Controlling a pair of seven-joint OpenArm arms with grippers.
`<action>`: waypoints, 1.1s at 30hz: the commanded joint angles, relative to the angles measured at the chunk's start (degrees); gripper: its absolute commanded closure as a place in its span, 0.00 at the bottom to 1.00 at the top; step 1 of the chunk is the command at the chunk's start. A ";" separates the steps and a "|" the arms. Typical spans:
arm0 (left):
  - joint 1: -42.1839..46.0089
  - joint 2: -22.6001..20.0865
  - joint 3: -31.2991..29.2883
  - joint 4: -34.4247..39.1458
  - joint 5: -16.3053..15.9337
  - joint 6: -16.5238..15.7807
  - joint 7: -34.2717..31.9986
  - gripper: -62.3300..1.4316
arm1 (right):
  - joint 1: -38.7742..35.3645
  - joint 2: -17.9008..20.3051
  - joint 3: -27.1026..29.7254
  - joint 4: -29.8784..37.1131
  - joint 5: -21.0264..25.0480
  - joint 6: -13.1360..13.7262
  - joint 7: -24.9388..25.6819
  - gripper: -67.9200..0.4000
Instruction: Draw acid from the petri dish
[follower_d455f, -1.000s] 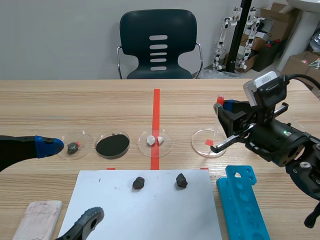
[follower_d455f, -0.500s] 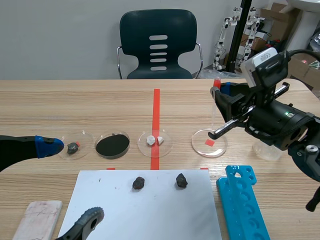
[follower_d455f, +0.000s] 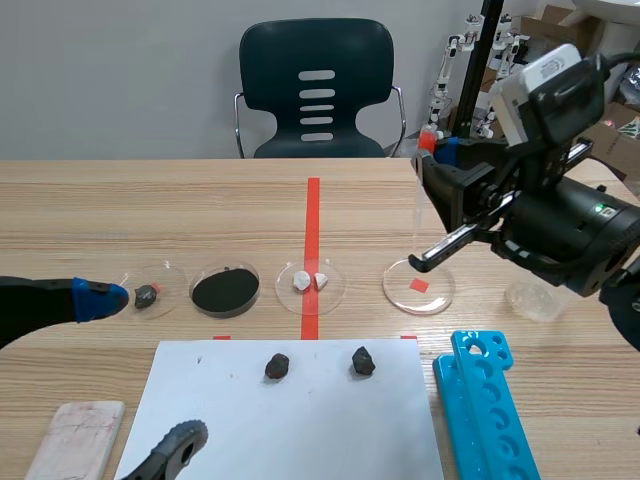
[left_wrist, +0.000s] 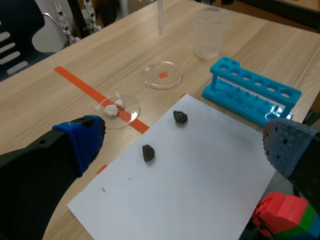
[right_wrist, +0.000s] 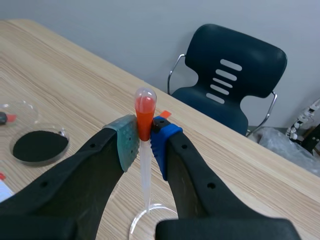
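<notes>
Red-bulbed dropper (right_wrist: 145, 107) clamped in my right gripper (right_wrist: 145, 142), tip hanging well above the clear petri dish (follower_d455f: 397, 291). Whether acid is drawn, I can't tell; next, I judge, a steady upright carry. Left gripper (left_wrist: 185, 145) rests, fingers wide apart.

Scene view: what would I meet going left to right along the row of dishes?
Dish with a dark stone → dish of black powder → dish with white bits → clear dish → beaker.

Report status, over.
Left end effector open. Right end effector shut on pipette, upright over petri dish. Nothing blocking the dish.
</notes>
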 joint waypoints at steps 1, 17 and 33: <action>-0.15 0.26 -0.11 0.61 -0.59 0.11 -0.46 0.00 | -0.55 0.90 0.48 2.27 1.44 0.68 -0.20 0.88; -0.15 0.28 -0.11 0.61 2.19 0.11 -0.52 0.00 | -12.85 0.90 0.46 18.75 6.34 2.34 -6.80 0.88; -0.15 0.28 -0.11 0.61 2.16 0.11 -0.52 0.00 | -20.96 0.90 0.42 26.32 6.60 4.87 -7.74 0.88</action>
